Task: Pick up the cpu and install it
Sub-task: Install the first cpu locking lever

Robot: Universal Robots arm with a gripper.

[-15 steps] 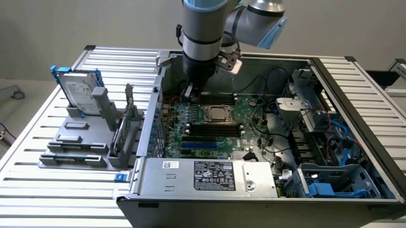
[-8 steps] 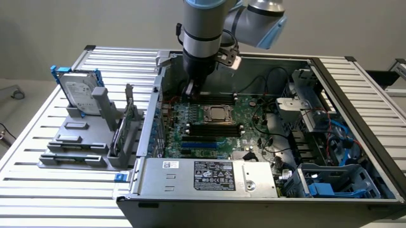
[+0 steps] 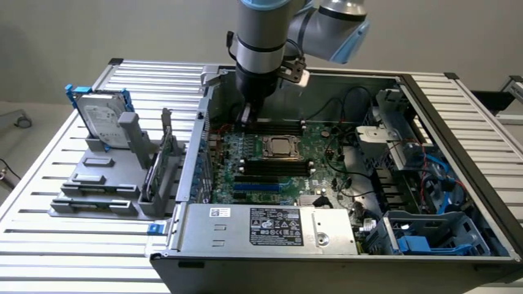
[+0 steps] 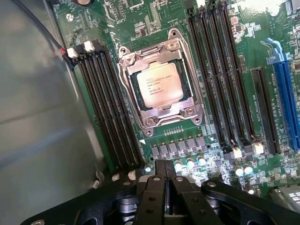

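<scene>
- Where the exterior view's left begins, a grey rack point(image 3: 106, 184) sits on a slatted metal table point(image 3: 49, 245), holding a silver hard drive point(image 3: 102, 116) with a blue frame upright at its far end.
- Just beside the rack, toward the exterior view's right, an open computer case point(image 3: 343, 257) lies on the table with its green circuit board point(image 3: 323, 171) facing up.
- Near the board's middle, the cpu point(image 3: 280, 146) lies flat inside its dark metal-framed socket point(image 3: 280, 138), its pale top showing.
- Above the case's far wall, the robot arm point(image 3: 261, 43) reaches down, and its gripper point(image 3: 247, 117) hangs over the board just behind the socket, holding nothing.
- From the wrist view, the cpu point(image 4: 159, 86) shows faint printed text, and the socket point(image 4: 161, 119) frame shows screws at its corners.
- Black memory slots point(image 4: 110, 112) run along both sides of the socket; a blue slot point(image 4: 286, 108) lies in front of the near bank.
- Close to the camera, the gripper point(image 4: 165, 176) shows its two black fingers point(image 4: 152, 197) pressed together, empty, with the tips over a row of small grey parts beside the socket.
</scene>
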